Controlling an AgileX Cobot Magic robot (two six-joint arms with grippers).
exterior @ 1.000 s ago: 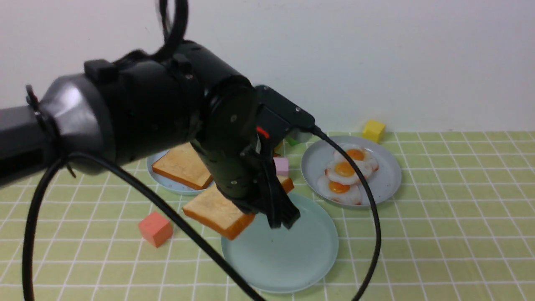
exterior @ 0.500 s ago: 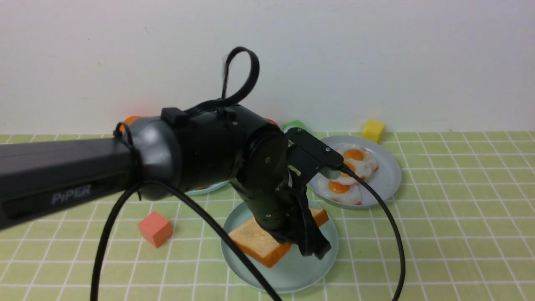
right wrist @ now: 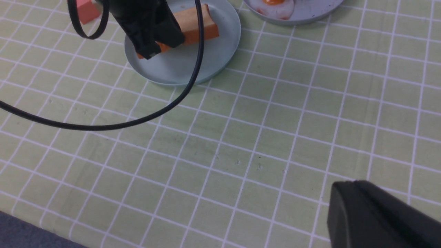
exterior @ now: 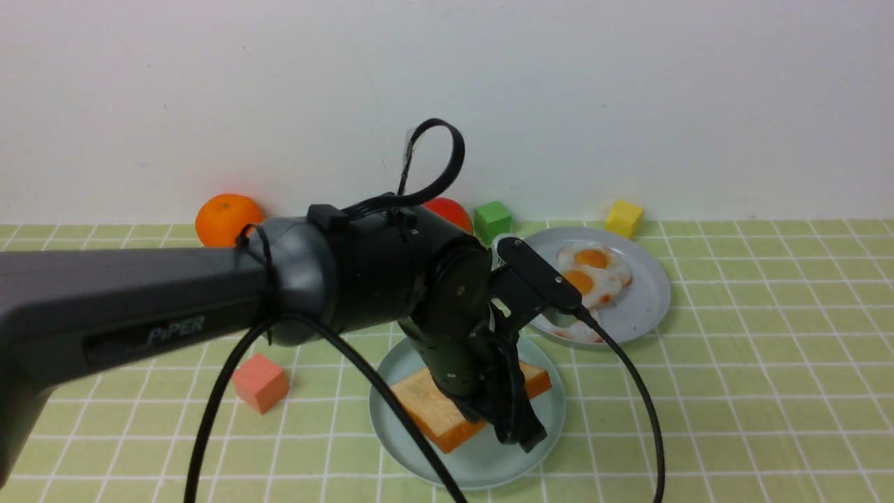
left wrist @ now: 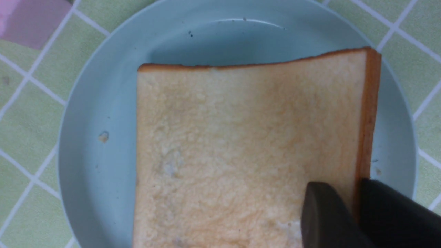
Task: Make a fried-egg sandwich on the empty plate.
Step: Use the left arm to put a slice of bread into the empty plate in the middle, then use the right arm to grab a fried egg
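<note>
Toast slice [left wrist: 241,155] on the empty plate [exterior: 489,468], left gripper [exterior: 520,433] at its edge
Jaws straddle the crust, can't tell if clamped or loose. If you lift before they clear, you'll drag the slice off the plate. Right gripper [right wrist: 372,213] clenched, empty, well apart

Front view forward, wrist views downward, left closest; shared teal plate [exterior: 489,461]

Three plates [exterior: 482,462] [exterior: 646,302], two toast slices [exterior: 421,407], three fried eggs [exterior: 594,258], four cubes [exterior: 260,382] [exterior: 492,221] [exterior: 624,217] [left wrist: 27,20], one orange [exterior: 227,219]
</note>
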